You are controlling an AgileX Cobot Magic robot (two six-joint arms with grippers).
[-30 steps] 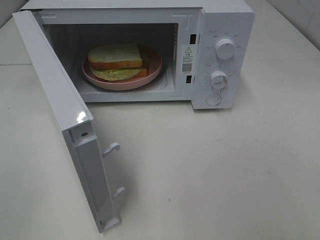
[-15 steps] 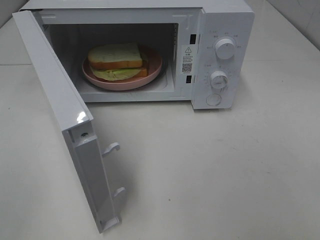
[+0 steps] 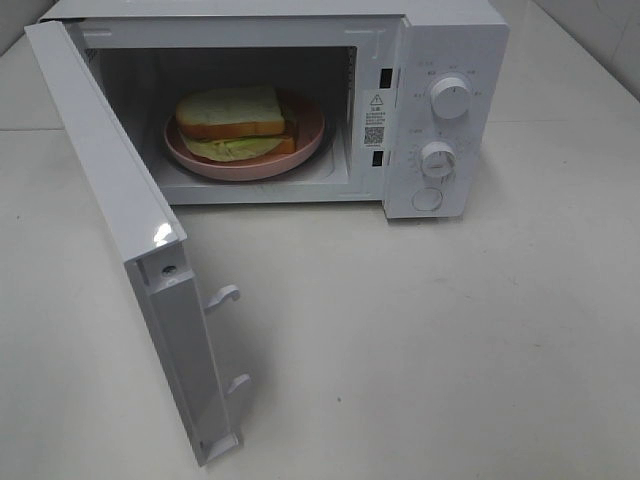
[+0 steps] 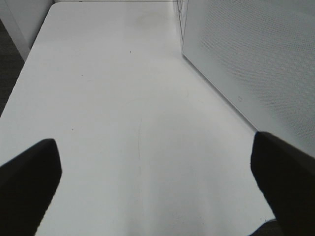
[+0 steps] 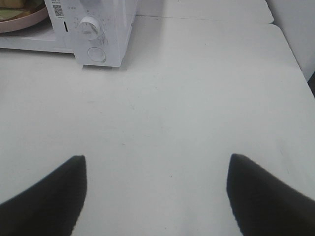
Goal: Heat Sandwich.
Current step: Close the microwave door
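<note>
overview from the high camera, as i see it from my station. the white microwave [image 3: 455, 40] stands at the far side of the tabletop [image 3: 450, 340], its door [image 3: 110, 200] swung wide open toward the camera's left, hinged at the left edge of the cavity. 2 latch hooks [image 3: 224, 295] stick out from the door's inner edge.

task item: the sandwich [image 3: 232, 118] lies inside the cavity on a pink plate [image 3: 305, 140], toward the left half of the plate. its 2 pale slices are stacked, with a green-yellow filling showing at the front edge below the upper slice.

control panel, right of the cavity: 1 upper dial [image 3: 451, 97], 1 lower dial [image 3: 438, 159] and 1 round button [image 3: 427, 199] beneath them.

left wrist view: the left fingers [image 4: 29, 187] are spread wide apart with nothing between them, above bare tabletop. the door's dotted outer face rises close beside 1 of them; i cannot tell whether they touch.

right wrist view: the right fingers [image 5: 44, 196] are likewise parted and hold nothing, over bare tabletop well in front of the control panel. the lower dial, the round button and a sliver of the plate's rim show at the far edge of this view.
</note>
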